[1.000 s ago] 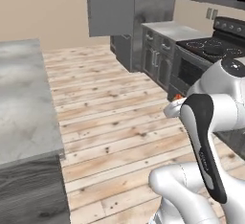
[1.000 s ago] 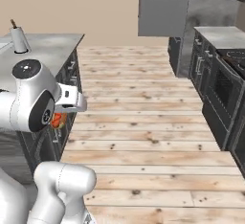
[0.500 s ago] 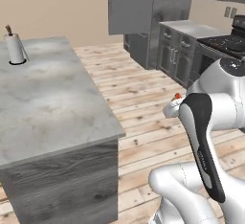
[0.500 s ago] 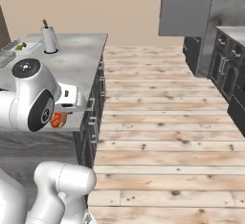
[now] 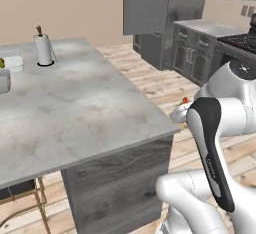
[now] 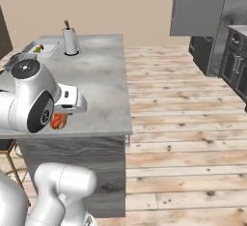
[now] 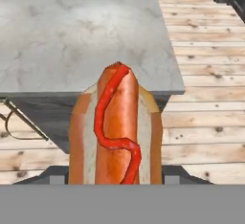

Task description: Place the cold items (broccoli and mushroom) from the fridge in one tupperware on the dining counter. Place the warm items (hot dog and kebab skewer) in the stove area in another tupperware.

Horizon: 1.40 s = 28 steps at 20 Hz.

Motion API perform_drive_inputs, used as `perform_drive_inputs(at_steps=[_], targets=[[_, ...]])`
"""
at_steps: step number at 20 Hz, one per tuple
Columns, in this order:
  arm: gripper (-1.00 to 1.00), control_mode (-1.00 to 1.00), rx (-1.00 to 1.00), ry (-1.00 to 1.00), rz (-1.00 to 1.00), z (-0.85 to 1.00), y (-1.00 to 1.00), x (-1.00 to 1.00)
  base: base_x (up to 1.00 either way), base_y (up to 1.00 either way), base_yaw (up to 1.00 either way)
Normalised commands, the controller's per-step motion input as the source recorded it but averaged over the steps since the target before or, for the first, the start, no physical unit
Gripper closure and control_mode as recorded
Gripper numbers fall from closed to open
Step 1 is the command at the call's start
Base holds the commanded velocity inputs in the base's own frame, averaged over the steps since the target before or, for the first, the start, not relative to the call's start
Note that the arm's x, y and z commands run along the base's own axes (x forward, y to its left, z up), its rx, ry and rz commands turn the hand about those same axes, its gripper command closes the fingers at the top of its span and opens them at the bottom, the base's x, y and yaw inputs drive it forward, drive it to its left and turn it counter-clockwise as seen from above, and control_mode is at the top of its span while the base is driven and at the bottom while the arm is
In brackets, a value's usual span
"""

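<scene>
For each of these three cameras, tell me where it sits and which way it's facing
Left base view: rides behind the arm on its left, looking forward and down over the dining counter toward the fridge; the white arm rises at lower right.
Right base view: behind the arm on its right, facing the same counter from its end; the arm fills the lower left, the hot dog peeking beside it.
Hand view: on the hand, looking along the gripper at the held hot dog and the counter's corner.
Shared: both base views show the paper towel roll and the fridge.
</scene>
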Motion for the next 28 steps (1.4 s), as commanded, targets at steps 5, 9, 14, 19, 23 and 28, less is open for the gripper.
perform_drive_inputs(at_steps=[5,9,14,19,23,28], targets=[[1.00,1.00,0.00,0.00,0.00,0.00,0.00,0.00,0.21,1.00,-0.20],[1.00,1.00,0.00,0.00,0.00,0.00,0.00,0.00,0.25,1.00,-0.26],[1.00,1.00,0.00,0.00,0.00,0.00,0.00,0.00,0.13,1.00,-0.28],[1.00,1.00,0.00,0.00,0.00,0.00,0.00,0.00,-0.10,1.00,-0.25],[1.00,1.00,0.00,0.00,0.00,0.00,0.00,0.00,-0.07,1.00,-0.26],[1.00,1.00,0.00,0.00,0.00,0.00,0.00,0.00,0.00,1.00,-0.31]])
